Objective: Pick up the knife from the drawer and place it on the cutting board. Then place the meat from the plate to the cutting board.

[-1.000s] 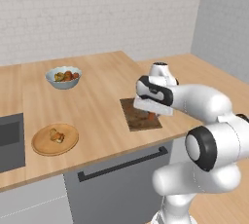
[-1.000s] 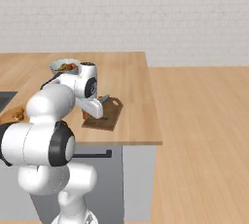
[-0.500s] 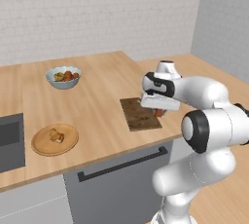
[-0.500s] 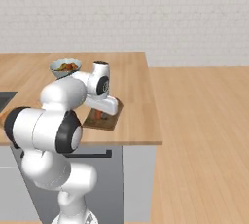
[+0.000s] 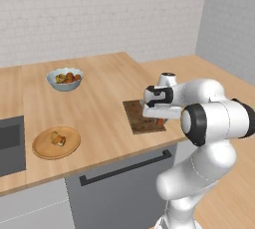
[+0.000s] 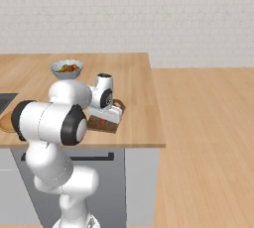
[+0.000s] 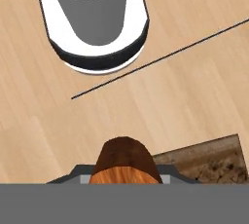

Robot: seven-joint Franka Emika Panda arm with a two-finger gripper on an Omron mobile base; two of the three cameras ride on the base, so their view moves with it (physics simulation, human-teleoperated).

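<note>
Light tan wood-grain surface (image 5: 99, 108). Dark brown mottled rectangular cutting board (image 5: 137, 118). Orange-red, wood-grained knife handle (image 7: 125, 162). Round light-brown wooden plate (image 5: 69, 146) with brownish-tan meat chunk (image 5: 58, 138). Pale blue-grey bowl (image 5: 65, 79) with red and yellow pieces. White brick wall (image 5: 99, 14), dark grey cabinet front (image 5: 119, 188).

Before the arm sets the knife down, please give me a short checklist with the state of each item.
1. Knife held in the gripper: ok, the orange-red handle sits between the jaws.
2. Gripper over the cutting board: ok, at its right end.
3. Blade direction and clearance: cannot tell, hidden.
4. Board free for the knife: ok, its visible part is bare.
5. Meat waiting on the plate: ok.
</note>
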